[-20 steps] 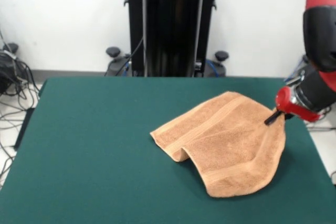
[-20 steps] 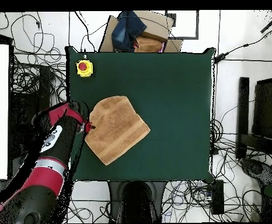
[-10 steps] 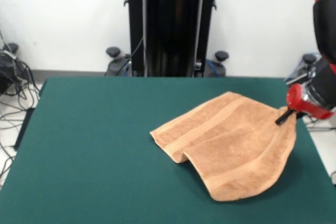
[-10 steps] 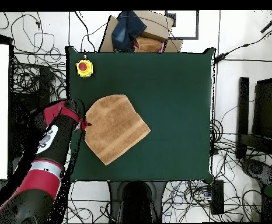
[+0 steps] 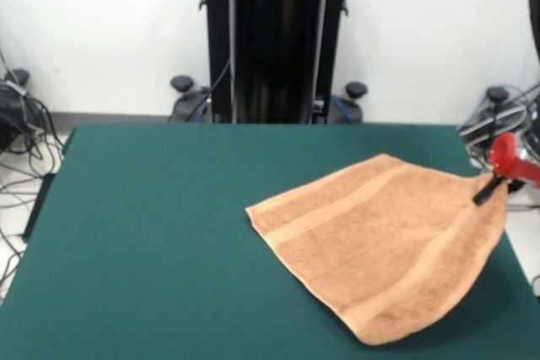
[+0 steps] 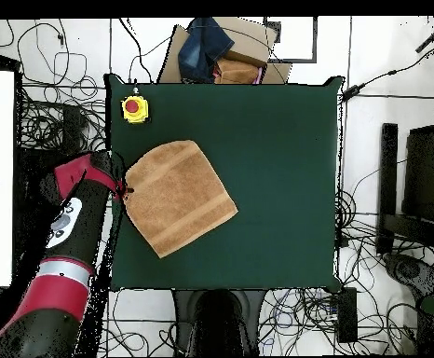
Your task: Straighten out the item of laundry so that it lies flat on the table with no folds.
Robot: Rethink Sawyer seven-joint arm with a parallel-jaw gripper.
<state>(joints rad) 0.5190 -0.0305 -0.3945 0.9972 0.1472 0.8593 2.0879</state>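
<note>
light: bright, even | shadows: soft, faint under towel (image 5: pixel 384 246) | glare: none | focus: slightly soft

You've got the towel (image 5: pixel 384 246) on the table (image 5: pixel 152 233), spread toward its right edge in the front view. The pincer (image 5: pixel 488 190) pinches the towel's corner right at that edge, lifted off the table. In the overhead view, a button box (image 6: pixel 134 108) sits at the table's upper-left corner, apart from the towel.
</note>
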